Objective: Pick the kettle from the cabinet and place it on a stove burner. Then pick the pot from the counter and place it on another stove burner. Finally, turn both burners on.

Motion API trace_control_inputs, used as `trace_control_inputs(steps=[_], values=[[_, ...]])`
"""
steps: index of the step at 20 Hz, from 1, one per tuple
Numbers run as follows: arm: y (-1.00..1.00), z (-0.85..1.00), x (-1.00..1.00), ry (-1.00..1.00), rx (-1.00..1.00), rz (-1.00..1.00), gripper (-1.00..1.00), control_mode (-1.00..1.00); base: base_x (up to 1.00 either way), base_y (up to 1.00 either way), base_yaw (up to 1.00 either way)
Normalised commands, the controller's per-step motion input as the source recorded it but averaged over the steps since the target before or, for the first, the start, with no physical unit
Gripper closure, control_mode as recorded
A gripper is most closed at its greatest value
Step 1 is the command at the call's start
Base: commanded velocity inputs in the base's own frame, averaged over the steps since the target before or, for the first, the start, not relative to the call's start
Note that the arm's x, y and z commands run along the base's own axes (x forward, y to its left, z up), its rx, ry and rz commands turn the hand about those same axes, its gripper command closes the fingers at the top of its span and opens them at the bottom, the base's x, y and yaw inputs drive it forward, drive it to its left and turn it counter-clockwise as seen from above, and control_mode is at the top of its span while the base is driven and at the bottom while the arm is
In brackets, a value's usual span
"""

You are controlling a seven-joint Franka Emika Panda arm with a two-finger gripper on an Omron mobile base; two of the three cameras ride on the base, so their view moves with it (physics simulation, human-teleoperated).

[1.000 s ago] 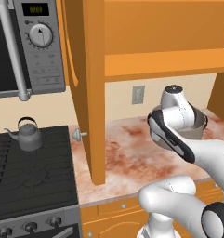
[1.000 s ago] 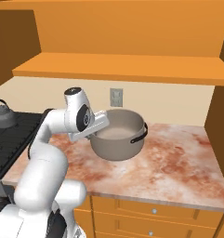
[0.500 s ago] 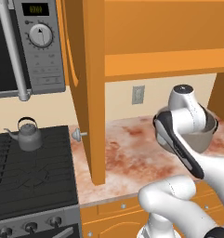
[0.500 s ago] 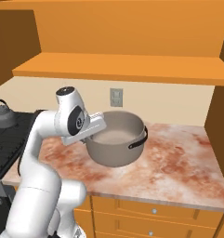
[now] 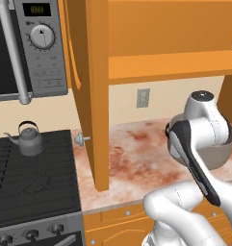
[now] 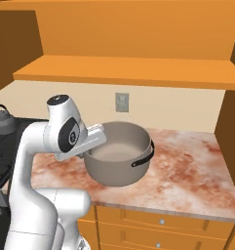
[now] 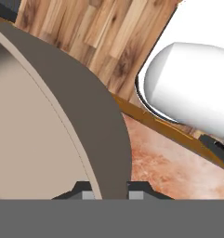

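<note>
**Operator:** Hand view had the gripper (image 7: pixel 105 191) at the bottom edge with its two tips pinched on the wall of the pot (image 7: pixel 48 135), one tip inside the rim and one outside. I read the claw as nearly closed, with only the thin metal wall between the tips.

**Colleague:** Where was the pot when you looked?

**Operator:** In the right base view the pot (image 6: pixel 120 158) hung above the counter (image 6: pixel 187 171), clear of the stone, tilted a little, with its dark handle on the right side. The hand met it at the rim on the side toward the stove. In the left base view the arm covered most of the pot (image 5: pixel 218 149); I saw only parts of its left and right sides.

**Colleague:** And the kettle?

**Operator:** The kettle (image 5: pixel 30 140) stood upright on the stove burners (image 5: pixel 33 178), at the back of the cooktop, spout pointing left. The cabinet (image 5: pixel 136 67) shelf hung above the counter.
</note>
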Motion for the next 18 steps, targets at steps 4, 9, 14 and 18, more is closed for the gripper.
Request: trace_control_inputs(steps=[4,9,14,18], values=[[0.00,0.20,-0.51,0.00,0.00,0.00,1.00,-1.00,0.00,0.00,0.00],[0.00,0.32,-0.15,-0.03,-0.02,0.00,1.00,-1.00,0.00,0.00,0.00],[0.00,0.07,0.00,0.00,0.00,0.00,1.00,-1.00,0.00,0.00,0.00],[0.00,0.00,0.00,0.00,0.00,0.00,1.00,-1.00,0.00,0.00,0.00]])
